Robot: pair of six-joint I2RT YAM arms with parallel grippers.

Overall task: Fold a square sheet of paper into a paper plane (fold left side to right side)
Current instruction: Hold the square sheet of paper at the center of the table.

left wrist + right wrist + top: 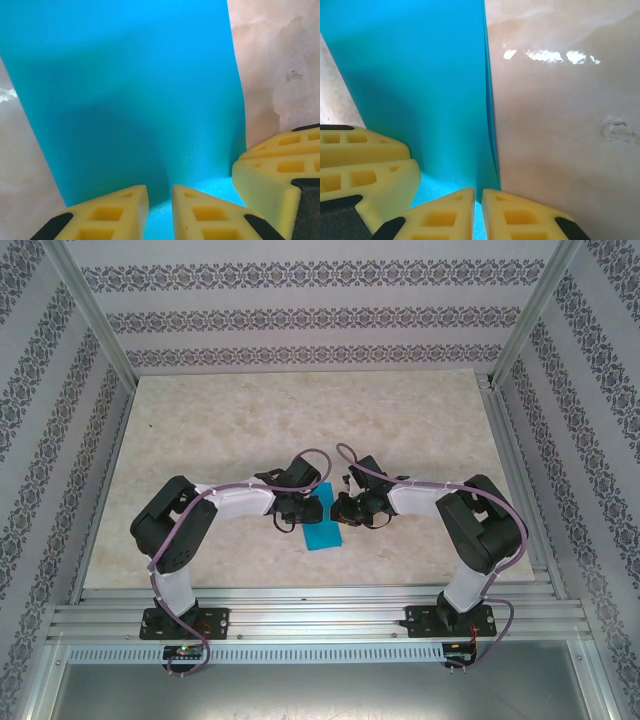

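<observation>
The square sheet of paper (323, 532) lies as a narrow cyan-blue strip on the table between my two arms. In the left wrist view the paper (130, 90) curves up ahead of my left gripper (160, 192), whose yellow fingers stand a narrow gap apart over it, with blue showing in the gap. My right gripper (478, 195) is shut on the paper's (420, 75) right edge, which bends up into its tips. From above, the left gripper (298, 508) and right gripper (342, 508) face each other close together across the sheet.
The marbled beige tabletop (300, 420) stretches behind and beside the paper. Aluminium rails (300, 600) run along the near edge, and patterned walls (300, 320) close in the back and both sides.
</observation>
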